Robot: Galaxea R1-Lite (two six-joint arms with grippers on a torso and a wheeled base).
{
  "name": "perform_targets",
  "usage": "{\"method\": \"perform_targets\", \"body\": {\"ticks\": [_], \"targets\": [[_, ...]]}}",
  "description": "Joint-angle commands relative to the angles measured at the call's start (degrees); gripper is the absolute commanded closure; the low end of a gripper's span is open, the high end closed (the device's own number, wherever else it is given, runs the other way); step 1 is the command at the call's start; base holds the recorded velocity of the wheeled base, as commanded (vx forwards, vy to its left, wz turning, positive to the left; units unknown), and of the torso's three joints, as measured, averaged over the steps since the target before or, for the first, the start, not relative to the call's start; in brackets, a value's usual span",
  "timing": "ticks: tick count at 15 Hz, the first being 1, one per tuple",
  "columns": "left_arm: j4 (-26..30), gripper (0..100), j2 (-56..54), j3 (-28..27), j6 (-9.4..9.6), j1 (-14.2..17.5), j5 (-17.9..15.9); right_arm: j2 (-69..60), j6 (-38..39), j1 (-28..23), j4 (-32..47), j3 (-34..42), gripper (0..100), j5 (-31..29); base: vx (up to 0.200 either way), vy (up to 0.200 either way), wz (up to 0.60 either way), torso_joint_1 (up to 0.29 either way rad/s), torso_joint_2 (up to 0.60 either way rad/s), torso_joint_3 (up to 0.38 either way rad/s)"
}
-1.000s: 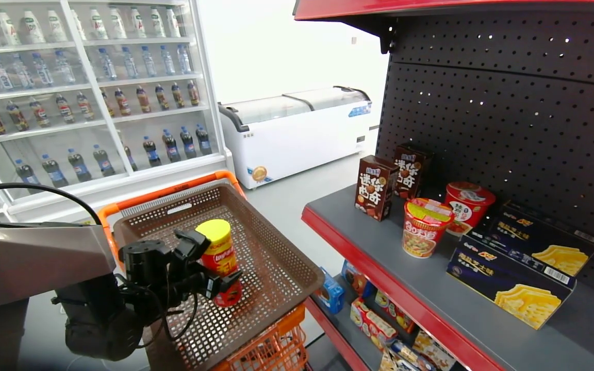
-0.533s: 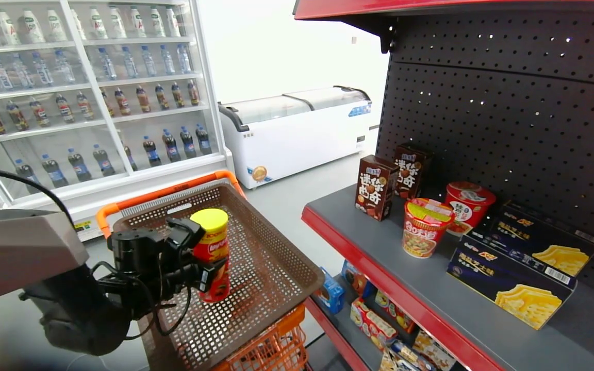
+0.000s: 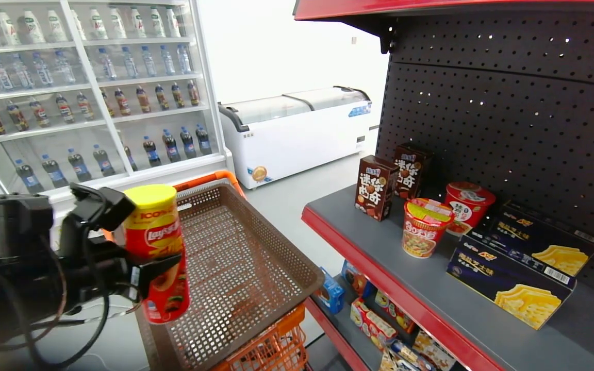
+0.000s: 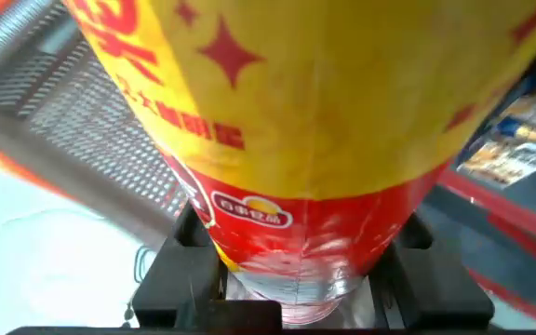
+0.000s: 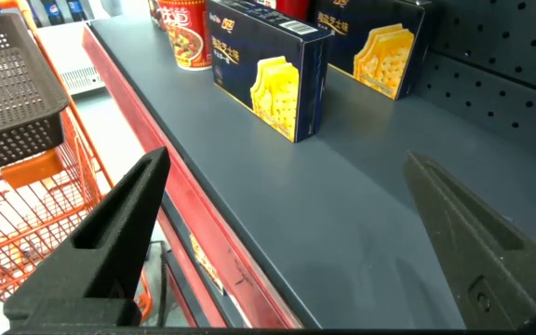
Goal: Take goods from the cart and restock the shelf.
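A red chips can point(image 3: 157, 252) with a yellow lid hangs upright above the near left corner of the brown cart basket point(image 3: 271, 268). My left gripper point(image 3: 139, 241) is shut on its middle. In the left wrist view the can point(image 4: 296, 121) stands between the black fingers point(image 4: 186, 270) of the left gripper point(image 4: 301, 284). My right gripper point(image 5: 291, 251) is open and holds nothing, just above the front of the grey shelf board point(image 5: 342, 214), near a dark blue cracker box point(image 5: 268, 79). In the head view the shelf board point(image 3: 379, 247) lies to the right of the cart.
The shelf carries two brown chocolate boxes point(image 3: 375, 186), two noodle cups point(image 3: 425, 226) and dark blue cracker boxes point(image 3: 513, 281). Free board lies in front of them. Snack packs point(image 3: 374, 322) fill the lower shelf. A drinks fridge point(image 3: 85, 93) and a chest freezer point(image 3: 297, 131) stand behind.
My left gripper has lifted the chips can up out of the basket and carried it left, nearer the camera. The goods on the shelf have not moved.
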Motion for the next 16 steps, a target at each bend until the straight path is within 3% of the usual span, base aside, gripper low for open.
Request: {"method": "perform_targets", "body": {"ticks": [1,3,7,13,16], "targets": [[14.2,100,-27.7,2.5,-2.98,1.1,1.2,0.1,0.0,0.0,0.0,0.0,0,0.0,0.000,0.000,0.00,0.000,0.00,0.000],[13.7,100,-35.1,7.7,-5.00,1.3,1.4,0.1,0.0,0.0,0.0,0.0,0,0.0,0.000,0.000,0.00,0.000,0.00,0.000],[16.6,100,-51.7,15.1,-3.77,0.5,2.4,0.1,0.0,0.0,0.0,0.0,0,0.0,0.000,0.000,0.00,0.000,0.00,0.000],[21.1,100,-61.7,14.2,-3.95,-0.1,3.1,0.1,0.0,0.0,0.0,0.0,0,0.0,0.000,0.000,0.00,0.000,0.00,0.000],[21.1,100,-63.9,15.2,-3.86,-0.1,3.1,0.1,0.0,0.0,0.0,0.0,0,0.0,0.000,0.000,-0.60,0.001,0.00,0.007]]}}
